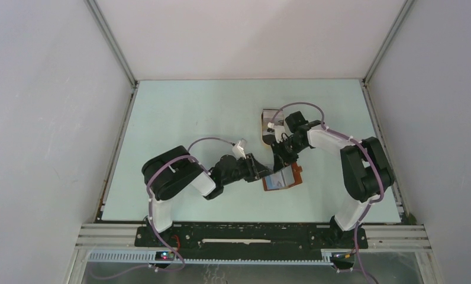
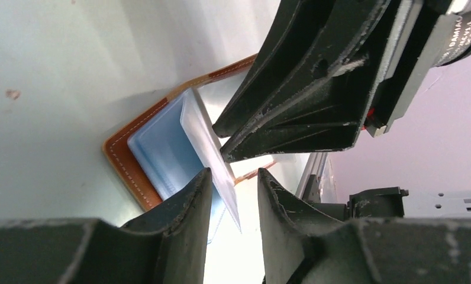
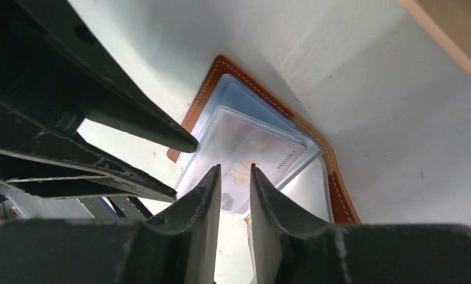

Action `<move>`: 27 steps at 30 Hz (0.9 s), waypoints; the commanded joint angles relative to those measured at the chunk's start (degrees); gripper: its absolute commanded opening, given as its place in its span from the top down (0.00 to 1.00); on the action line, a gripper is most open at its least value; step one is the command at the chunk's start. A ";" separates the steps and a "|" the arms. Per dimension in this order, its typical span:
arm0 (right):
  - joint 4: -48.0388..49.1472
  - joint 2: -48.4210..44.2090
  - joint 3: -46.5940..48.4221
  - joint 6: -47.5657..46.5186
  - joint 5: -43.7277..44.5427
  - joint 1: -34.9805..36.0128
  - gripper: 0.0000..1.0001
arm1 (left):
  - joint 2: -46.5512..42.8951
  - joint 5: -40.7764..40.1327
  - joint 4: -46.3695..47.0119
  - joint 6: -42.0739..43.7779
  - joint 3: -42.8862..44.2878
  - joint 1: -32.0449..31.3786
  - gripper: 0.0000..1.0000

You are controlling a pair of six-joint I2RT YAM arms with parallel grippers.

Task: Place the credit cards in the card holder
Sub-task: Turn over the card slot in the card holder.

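The reddish-brown card holder [image 1: 282, 179] lies open on the table between both grippers. Clear sleeves fan out of it. In the right wrist view a white card with gold lettering [image 3: 254, 148] sits inside a sleeve of the holder [image 3: 212, 83]. My right gripper [image 3: 235, 170] stands just over that card's near edge, open by a narrow gap, with nothing pinched. In the left wrist view a pale blue card [image 2: 162, 148] lies in the holder [image 2: 123, 163], and a clear sleeve leaf [image 2: 206, 142] rises between the fingers of my left gripper [image 2: 233, 174], which is only partly open. The right gripper's fingers [image 2: 292, 118] hang close above.
A tan oval tray [image 1: 270, 121] lies just behind the right gripper, and its edge [image 3: 452, 29] shows in the right wrist view. White walls enclose the pale green table [image 1: 192, 112] on three sides. The two grippers crowd each other over the holder.
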 commanded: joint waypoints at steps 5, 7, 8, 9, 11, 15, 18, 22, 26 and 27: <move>0.38 -8.10 0.85 -2.39 1.05 -1.49 0.67 | 1.64 1.86 2.64 -0.63 4.34 0.26 0.61; 0.03 -9.18 0.85 -3.28 3.20 -2.05 0.68 | 1.86 2.03 2.44 -0.66 4.90 0.27 0.62; -0.28 -9.24 0.83 -3.91 5.00 -2.22 0.68 | 2.08 2.21 2.36 -0.65 5.28 0.27 0.62; -0.64 -9.04 0.88 -4.61 6.29 -2.49 0.69 | 2.26 2.49 2.26 -0.66 5.70 0.24 0.62; -1.52 -8.66 0.88 -5.87 7.71 -3.41 0.71 | 2.54 2.95 1.97 -0.75 6.54 0.27 0.62; -2.03 -9.78 0.88 -7.23 9.24 -6.75 0.72 | 3.02 4.07 0.73 -0.58 8.46 0.27 0.62; -3.21 -10.36 0.89 -8.42 10.59 -8.89 0.72 | 3.39 5.39 -0.26 -0.47 10.08 0.12 0.62; -5.52 -8.76 0.83 -9.80 11.47 -10.32 0.72 | 3.95 6.83 -2.03 0.11 12.46 -0.54 0.62; -6.71 -5.79 0.82 -10.74 11.42 -10.40 0.72 | 5.40 9.20 -4.30 0.40 16.04 -1.48 0.62; -6.76 -5.30 0.82 -10.88 11.58 -10.40 0.72 | 6.06 10.07 -4.92 0.46 17.16 -1.71 0.62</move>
